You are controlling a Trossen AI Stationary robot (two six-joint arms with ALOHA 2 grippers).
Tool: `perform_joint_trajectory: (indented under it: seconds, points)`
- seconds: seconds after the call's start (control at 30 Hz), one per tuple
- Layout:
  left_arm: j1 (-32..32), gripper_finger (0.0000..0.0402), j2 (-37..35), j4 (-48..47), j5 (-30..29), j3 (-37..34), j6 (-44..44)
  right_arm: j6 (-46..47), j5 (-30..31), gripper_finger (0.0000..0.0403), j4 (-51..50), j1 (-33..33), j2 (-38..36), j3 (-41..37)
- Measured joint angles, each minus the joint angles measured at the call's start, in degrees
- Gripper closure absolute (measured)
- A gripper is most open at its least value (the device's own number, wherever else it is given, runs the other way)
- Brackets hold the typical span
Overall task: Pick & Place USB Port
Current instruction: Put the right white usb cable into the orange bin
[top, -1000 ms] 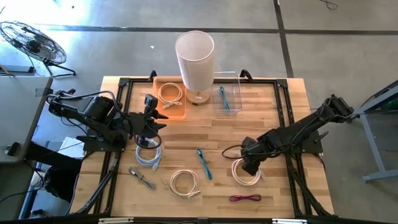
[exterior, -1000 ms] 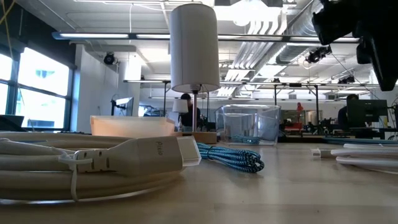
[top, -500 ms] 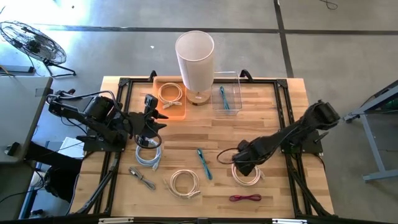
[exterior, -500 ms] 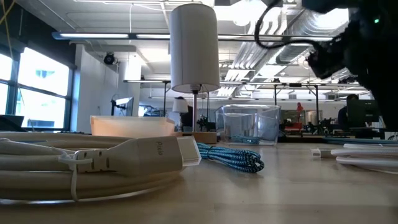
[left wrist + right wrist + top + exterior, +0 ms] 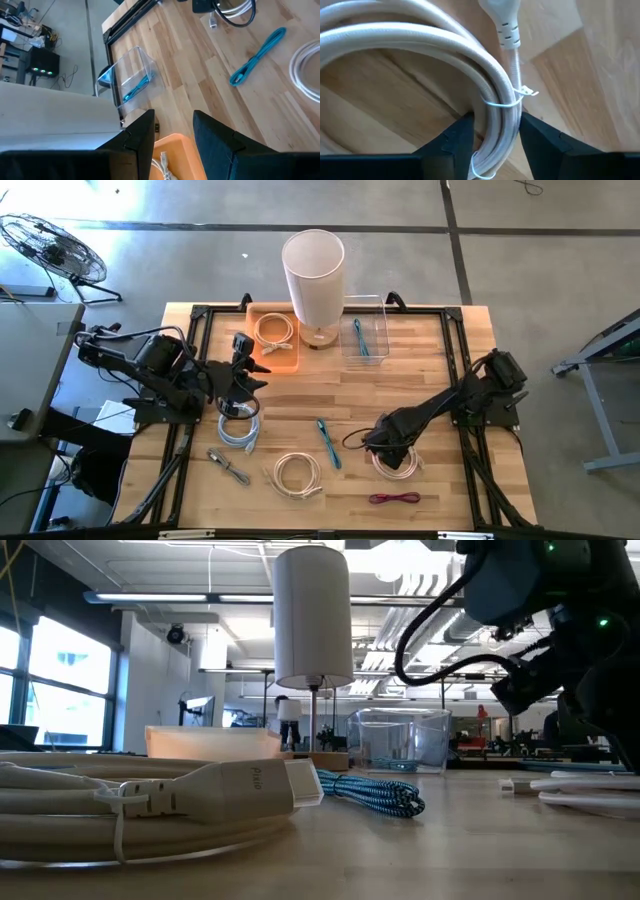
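Right gripper (image 5: 492,132) has dropped right down onto the white coil (image 5: 398,462) at about 4 o'clock on the bench (image 5: 420,380), jaws spread with the zip-tied bundle sitting between them, so it looks like the grab is about to happen. A second ago it was higher and further toward 3 o'clock, now the arm's folded in. Left gripper (image 5: 172,137) hasn't budged, parked empty near the orange tray (image 5: 285,360) with jaws apart.

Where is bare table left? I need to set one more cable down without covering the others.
The widest bare wood lies right of the clear bin, above the right gripper. A narrower strip runs between the orange tray and the teal cable. The front edge, with its white coil and red cable, is crowded.
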Motion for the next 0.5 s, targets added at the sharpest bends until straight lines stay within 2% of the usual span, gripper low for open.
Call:
perform_joint_trajectory:
  seconds: [0.2, 0.5]
  points:
    - [0.00, 0.0270, 0.00, -0.02, 0.28, 0.00, -0.48, -4.39, 0.97, 0.0352, 0.94, 0.06, 1.16, 0.01]
    - [0.00, 0.0270, 0.00, 0.51, 0.47, 0.00, -0.72, -5.31, 4.66, 0.0354, 0.41, 0.15, -0.09, 0.07]
